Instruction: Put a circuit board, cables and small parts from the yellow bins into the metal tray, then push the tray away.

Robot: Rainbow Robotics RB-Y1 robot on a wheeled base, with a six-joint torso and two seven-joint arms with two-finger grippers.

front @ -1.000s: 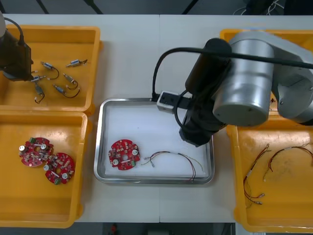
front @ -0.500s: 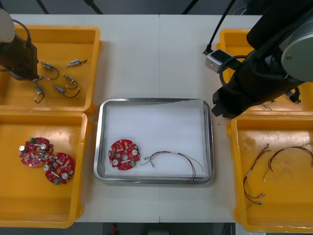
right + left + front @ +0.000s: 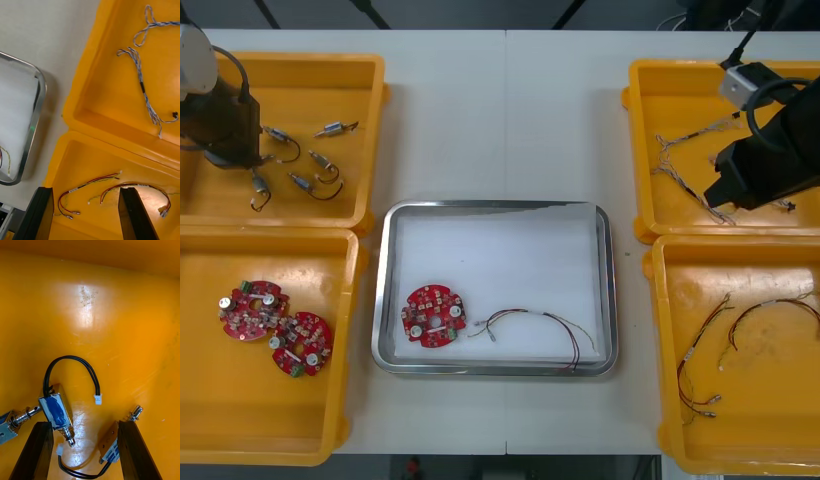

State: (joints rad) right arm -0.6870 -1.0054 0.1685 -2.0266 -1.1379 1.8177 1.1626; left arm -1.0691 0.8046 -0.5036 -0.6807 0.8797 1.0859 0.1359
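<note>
Left wrist view: black-fingered left gripper (image 3: 86, 452) spread open, grasping nothing, low over the floor of a yellow plastic bin (image 3: 112, 296). Just beyond its fingertips, small metal parts (image 3: 55, 412) with blue-wrapped bodies, spring ends and looped black cables (image 3: 71, 362), one tipped by a white plug; one part beside each finger, another black loop between them. Right wrist view: black-fingered right gripper (image 3: 84, 213) also released and empty, above thin red and yellow cables (image 3: 90, 183) in the nearer right-hand bin (image 3: 75, 150); twisted blue and white cables (image 3: 144, 88) farther out in the neighbouring bin (image 3: 112, 45). Front view: shiny rectangular metal tray (image 3: 380, 290), white inside, between the two grippers and well apart from each, holding one round red circuit board (image 3: 434, 316) and a thin red and yellow tray cable (image 3: 540, 325) just beside it. Two spare red boards (image 3: 302, 343) in the bin next to the one under the left gripper. Print on boards and parts too small to read.
</note>
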